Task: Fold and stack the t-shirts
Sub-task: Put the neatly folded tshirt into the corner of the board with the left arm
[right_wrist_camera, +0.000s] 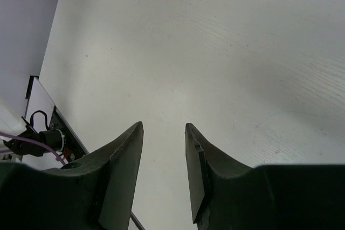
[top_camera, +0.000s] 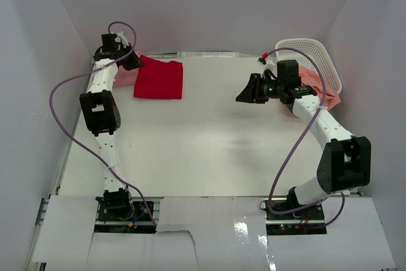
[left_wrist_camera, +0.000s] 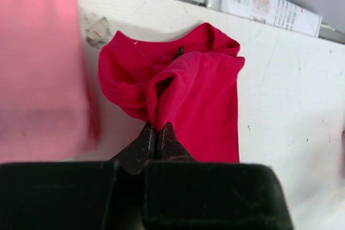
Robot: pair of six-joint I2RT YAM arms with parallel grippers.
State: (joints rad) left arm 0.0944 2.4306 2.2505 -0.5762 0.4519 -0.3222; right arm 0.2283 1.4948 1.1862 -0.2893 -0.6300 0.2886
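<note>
The folded red shirt (top_camera: 158,79) lies at 11 o'clock on the white tabletop (top_camera: 209,138), slightly longer from 9 to 3, collar toward 12, a fold pinched in the shut left claw (left_wrist_camera: 156,136). One pink shirt (left_wrist_camera: 38,57) lies at its 9 o'clock and one salmon shirt (top_camera: 315,80) at the basket (top_camera: 311,58) at 2 o'clock, making three shirts within white walls (top_camera: 209,4). The right claw (right_wrist_camera: 164,126) hangs half open, empty.

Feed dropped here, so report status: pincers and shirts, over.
Left pincer shut on edge of red shirt. Right pincer open, empty, over table. Pink shirt beside red; nothing blocking.
</note>
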